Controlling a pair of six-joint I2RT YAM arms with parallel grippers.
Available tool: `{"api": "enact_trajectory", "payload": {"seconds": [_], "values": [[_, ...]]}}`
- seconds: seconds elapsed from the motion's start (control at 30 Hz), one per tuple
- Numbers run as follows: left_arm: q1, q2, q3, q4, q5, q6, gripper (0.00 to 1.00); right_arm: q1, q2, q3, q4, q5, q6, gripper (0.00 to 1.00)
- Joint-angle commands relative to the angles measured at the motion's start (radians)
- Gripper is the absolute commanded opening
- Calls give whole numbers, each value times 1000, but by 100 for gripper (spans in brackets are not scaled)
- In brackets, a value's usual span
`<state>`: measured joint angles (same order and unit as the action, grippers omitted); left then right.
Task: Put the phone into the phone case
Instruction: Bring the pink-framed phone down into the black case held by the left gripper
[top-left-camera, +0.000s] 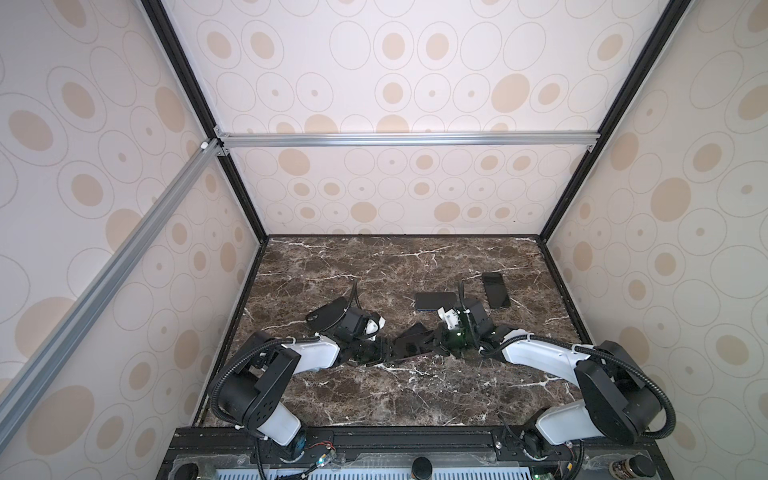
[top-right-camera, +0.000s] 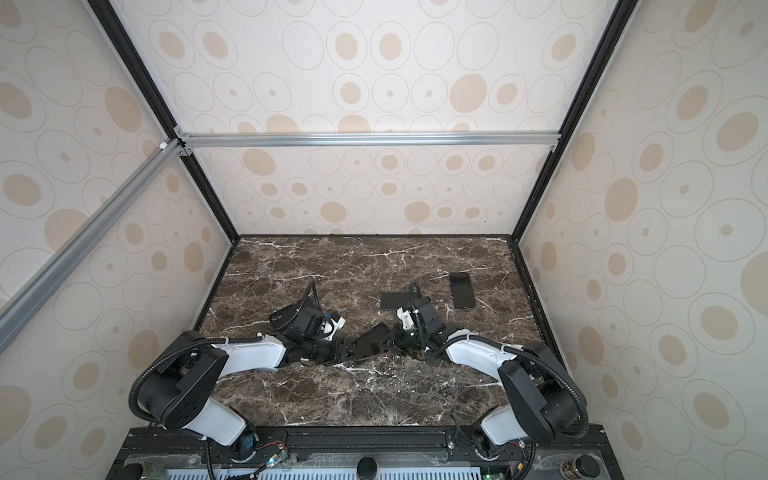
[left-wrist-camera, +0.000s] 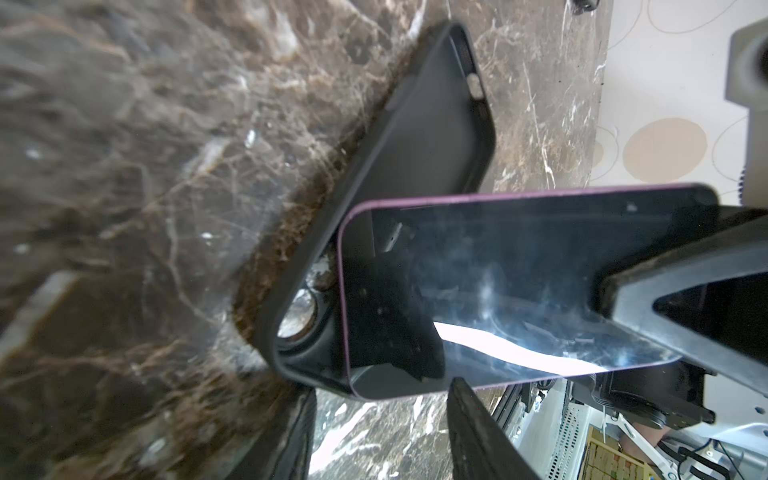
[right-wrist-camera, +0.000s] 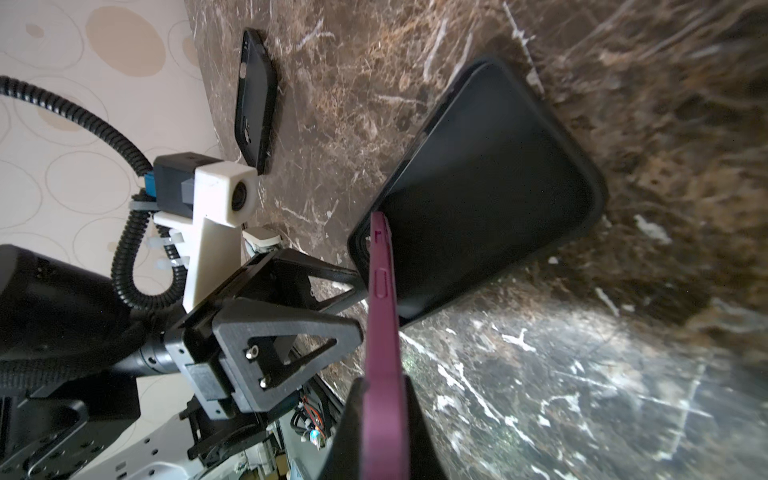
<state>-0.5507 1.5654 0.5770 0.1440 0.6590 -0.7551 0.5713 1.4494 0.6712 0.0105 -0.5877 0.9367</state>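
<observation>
While in right tool (right-wrist-camera: 384, 388), phone (right-wrist-camera: 380, 291) against case (right-wrist-camera: 490, 187).

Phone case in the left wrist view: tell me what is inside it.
The phone case is mostly empty: bare dark lining and a camera cutout. The purple-edged phone, gripped by the right gripper, hides its near end; whether its tip sits inside is unclear.

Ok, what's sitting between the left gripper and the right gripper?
The phone, clamped in the right gripper, its free end meeting the black case by the left gripper. Nothing else lies between them; both wrist views show it.
</observation>
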Motion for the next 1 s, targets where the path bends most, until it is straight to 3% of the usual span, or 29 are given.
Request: {"api": "enact_trajectory", "payload": {"seconds": [0.0, 0.23, 0.5, 0.67, 0.97], "values": [[6, 53, 24, 2, -93, -8, 51, 1, 40, 59, -207, -106, -173, 0], [3, 93, 42, 101, -86, -71, 50, 0, 91, 179, -375, -127, -370, 0], [-19, 76, -19, 177, -63, -144, 50, -4, 81, 3, -129, -95, -242, 0], [-27, 69, -60, 171, -46, -160, 50, -9, 120, -73, -15, -103, -231, 0], [-28, -76, -82, -32, -150, -99, 52, -20, 160, -142, 45, -60, -231, 0]]}}
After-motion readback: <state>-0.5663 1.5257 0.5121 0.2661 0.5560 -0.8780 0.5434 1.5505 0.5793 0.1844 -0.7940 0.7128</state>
